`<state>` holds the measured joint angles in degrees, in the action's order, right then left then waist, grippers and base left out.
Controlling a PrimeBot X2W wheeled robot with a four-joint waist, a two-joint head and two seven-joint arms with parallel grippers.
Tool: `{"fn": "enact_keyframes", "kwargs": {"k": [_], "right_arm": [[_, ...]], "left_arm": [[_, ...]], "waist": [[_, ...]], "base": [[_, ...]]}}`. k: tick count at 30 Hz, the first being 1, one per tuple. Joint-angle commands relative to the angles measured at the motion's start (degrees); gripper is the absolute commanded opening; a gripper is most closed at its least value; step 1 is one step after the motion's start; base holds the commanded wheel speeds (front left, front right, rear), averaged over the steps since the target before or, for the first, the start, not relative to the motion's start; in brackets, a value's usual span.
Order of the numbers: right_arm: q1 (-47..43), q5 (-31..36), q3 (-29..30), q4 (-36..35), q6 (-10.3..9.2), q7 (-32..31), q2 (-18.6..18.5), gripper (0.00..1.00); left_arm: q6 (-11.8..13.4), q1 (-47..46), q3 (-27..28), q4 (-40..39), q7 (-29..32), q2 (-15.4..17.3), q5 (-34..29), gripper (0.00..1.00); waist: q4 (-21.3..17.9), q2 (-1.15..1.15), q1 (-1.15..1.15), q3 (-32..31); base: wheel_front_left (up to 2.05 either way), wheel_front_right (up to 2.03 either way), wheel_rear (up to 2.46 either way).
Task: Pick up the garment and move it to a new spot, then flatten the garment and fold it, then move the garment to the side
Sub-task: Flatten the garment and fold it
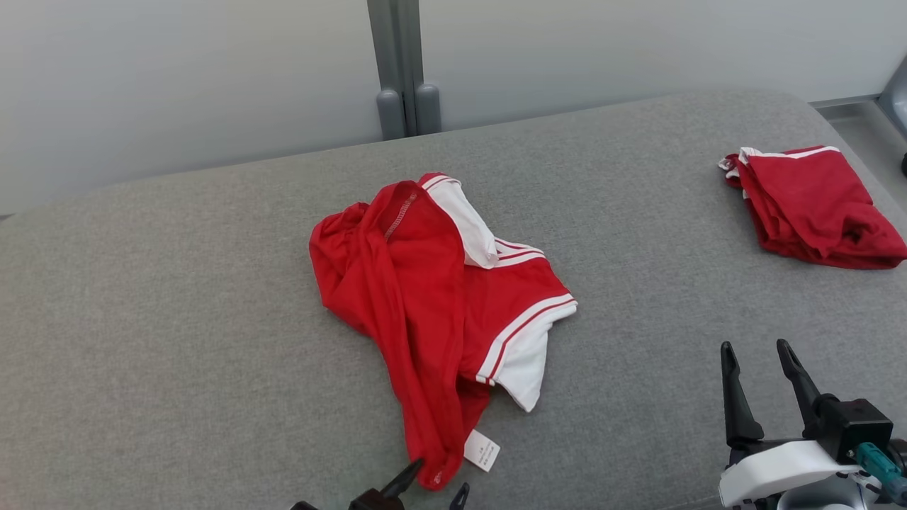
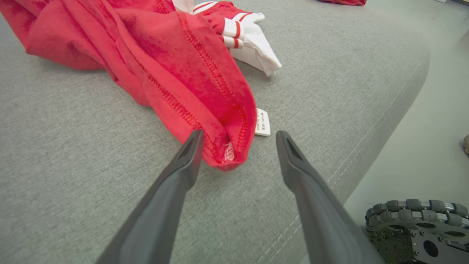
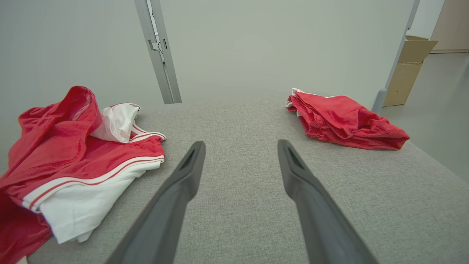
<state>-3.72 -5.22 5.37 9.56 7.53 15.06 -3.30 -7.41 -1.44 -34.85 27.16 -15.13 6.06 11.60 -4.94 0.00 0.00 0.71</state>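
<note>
head view: the garment [image 1: 432, 312], red with white striped trim, lies crumpled in the middle of a grey cushion [image 1: 177, 319]. one long red tail of it runs down toward the near edge, with a white label [image 1: 482, 450] just beside that tail. the left gripper [image 1: 434, 485] shows at the bottom edge, its two dark tips on either side of the tail's end. the right gripper [image 1: 755, 350] stands at the lower right, well apart from the garment, fingers spread and nothing between them. a folded red cloth [image 1: 815, 205] sits near the cushion's far right end. a grey post [image 1: 400, 64] rises behind the cushion against a pale wall [image 1: 177, 85].

left wrist view: the left gripper's fingers are spread wide and released. the stitched hem corner of the garment lies between the two tips, on the cushion. whether the left-hand tip touches the cloth i cannot tell. the label lies flat just past the corner. a wheel [image 2: 414, 220] of the robot's base shows at the lower right, on the floor [image 2: 432, 128].

right wrist view: the right gripper's fingers are apart, grasping nothing, with bare cushion ahead of them. the garment is heaped at the left, the folded red cloth at the right. a cardboard box [image 3: 410, 69] stands on the floor beyond.
</note>
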Motion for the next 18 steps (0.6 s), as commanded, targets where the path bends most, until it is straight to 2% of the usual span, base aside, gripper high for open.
{"fn": "enact_keyframes", "kwargs": {"k": [1, 3, 4, 6, 7, 13, 18], "right_arm": [[0.67, -0.22, 0.24, 0.10, -0.08, 0.16, -0.06, 1.00], [0.72, -0.17, 0.32, 0.11, -0.08, 0.16, -0.03, 1.00], [0.75, -0.16, 0.38, 0.14, -0.08, 0.16, -0.01, 1.00], [0.83, -0.19, 0.55, 0.09, -0.08, 0.16, 0.02, 1.00], [0.82, -0.22, 0.68, 0.03, -0.08, 0.16, 0.04, 1.00], [0.17, -0.20, 1.61, 0.16, -0.08, 0.16, 0.12, 1.00], [-0.52, -0.69, 2.16, 0.41, -0.08, 0.16, 0.25, 1.00]], "left_arm": [[-0.12, -1.31, 0.10, 0.71, -0.02, -0.23, 0.91, 1.00], [-0.11, -2.14, 0.44, 2.47, -0.02, -0.52, 1.04, 1.00], [-0.11, -2.60, 0.75, 3.53, -0.01, -0.65, 1.24, 0.66], [0.31, -3.76, 1.89, 4.45, -0.02, -1.01, 1.77, 0.10], [0.41, -4.11, 2.30, 4.72, -0.02, -1.21, 1.84, 0.00], [0.13, -4.21, 7.11, 5.81, -0.02, -0.83, 6.25, 0.00], [0.10, -0.94, 12.96, 1.53, -0.01, 3.18, 10.33, 0.00]], "waist": [[-0.71, 0.00, 0.00, 0.57], [-1.04, 0.00, 0.00, 0.95], [-1.18, 0.00, 0.00, 1.12], [-1.26, 0.00, 0.00, 1.39], [-1.19, 0.00, 0.00, 1.52], [0.10, 0.00, 0.00, 1.61], [1.80, 0.00, 0.00, 1.15]], "base": [[0.00, 0.00, 0.00], [0.00, 0.00, 0.00], [0.00, 0.00, 0.00], [0.00, 0.00, 0.00], [0.00, 0.00, 0.00], [0.00, 0.00, 0.00], [0.00, 0.00, 0.00]]}}
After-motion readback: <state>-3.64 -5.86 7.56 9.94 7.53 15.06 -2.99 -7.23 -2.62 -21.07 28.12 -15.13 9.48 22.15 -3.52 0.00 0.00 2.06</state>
